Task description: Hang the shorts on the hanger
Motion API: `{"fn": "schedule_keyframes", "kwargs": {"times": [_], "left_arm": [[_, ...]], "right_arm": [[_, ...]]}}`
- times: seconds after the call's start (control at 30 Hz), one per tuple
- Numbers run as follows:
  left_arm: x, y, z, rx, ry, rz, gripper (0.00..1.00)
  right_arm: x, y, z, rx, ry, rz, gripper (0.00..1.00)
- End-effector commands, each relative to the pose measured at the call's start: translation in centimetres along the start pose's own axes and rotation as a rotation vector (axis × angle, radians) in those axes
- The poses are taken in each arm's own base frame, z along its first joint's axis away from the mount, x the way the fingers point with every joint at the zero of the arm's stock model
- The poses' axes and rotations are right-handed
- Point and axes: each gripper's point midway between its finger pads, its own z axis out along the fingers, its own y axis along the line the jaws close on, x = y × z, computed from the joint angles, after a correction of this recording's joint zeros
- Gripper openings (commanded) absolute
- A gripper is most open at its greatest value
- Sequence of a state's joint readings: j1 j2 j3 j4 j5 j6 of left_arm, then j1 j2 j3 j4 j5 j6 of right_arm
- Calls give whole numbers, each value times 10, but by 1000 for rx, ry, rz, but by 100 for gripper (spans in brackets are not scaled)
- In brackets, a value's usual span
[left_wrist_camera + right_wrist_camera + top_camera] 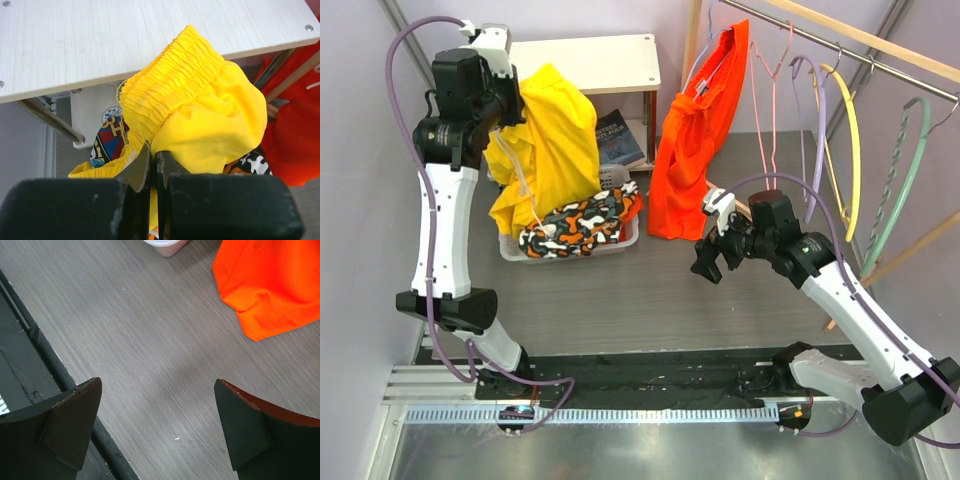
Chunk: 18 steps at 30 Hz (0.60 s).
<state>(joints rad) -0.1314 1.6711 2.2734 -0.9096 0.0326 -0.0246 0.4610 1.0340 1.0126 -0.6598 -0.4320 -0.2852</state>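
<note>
The bright yellow shorts (552,140) hang lifted above the basket, their lower end still draped onto it. My left gripper (516,108) is raised high at the back left and is shut on them. In the left wrist view my gripper (154,156) pinches the yellow fabric just below the gathered waistband (170,75). The pale pink hanger (775,120) hangs on the rail at the back right, beside the orange garment. My right gripper (708,262) is open and empty, low over the table, left of and below the hanger. In the right wrist view it (157,425) is over bare table.
A white basket (510,250) holds a multicoloured patterned cloth (582,222). An orange garment (698,140) hangs from the metal rail (865,40) and also shows in the right wrist view (270,285). Lilac (817,130), yellow (852,150) and green (900,170) hangers hang further right. A white shelf (610,50) stands behind.
</note>
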Motion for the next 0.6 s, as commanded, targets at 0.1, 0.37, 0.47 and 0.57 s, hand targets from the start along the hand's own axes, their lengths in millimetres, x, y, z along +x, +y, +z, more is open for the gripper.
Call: {"fn": "schedule_keyframes", "kwargs": {"times": [0.1,0.37,0.47,0.57], "left_arm": [[-68,11,-19,-71,-248,-25,0],[-102,12,-56,-81,-385,-46,0],[-117,11,-73,-78,-451,-67,0],[-135,6,-96,-48,-528,-96,0]], "right_arm": [[-36,28,10,-133,-100,9,97],[-67,37,47,-174,-64,-110,96],[-78,42,64,-173,-73,-144,94],[-90,47,87,-157,-99,-169,87]]}}
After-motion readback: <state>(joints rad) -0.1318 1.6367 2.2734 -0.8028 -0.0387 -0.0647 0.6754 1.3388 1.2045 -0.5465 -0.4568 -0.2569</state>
